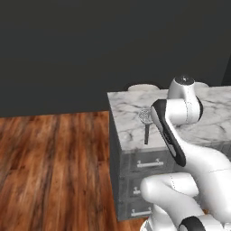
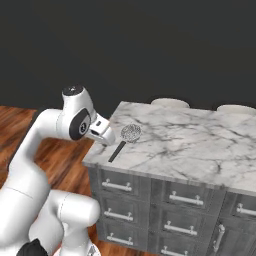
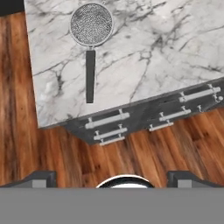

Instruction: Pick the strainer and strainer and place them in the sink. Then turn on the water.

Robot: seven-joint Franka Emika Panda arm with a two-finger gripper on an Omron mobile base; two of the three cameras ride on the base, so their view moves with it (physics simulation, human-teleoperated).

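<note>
The shallow mesh strainer with the long black handle lies flat on the white marble counter, in the upper left of the hand view, its round bowl toward the top edge and its handle running down toward the counter's near edge. In the right base view it sits at centre left, near the counter's corner; in the left base view the arm partly covers it at middle right. The gripper stands at its widest, with nothing between its fingertips, high above the wooden floor and well short of the strainer. The step in hand looks like the first approach, so the task seems barely begun. To do it well, the hand should travel up and left in its own view until it is centred over the handle, then keep its present angle so the jaws straddle the handle across its narrow width and descend straight; the handle looks a surer hold than the thin mesh rim. The strainer's bowl appears empty. Drawers with bar pulls front the cabinet below the counter.
</note>
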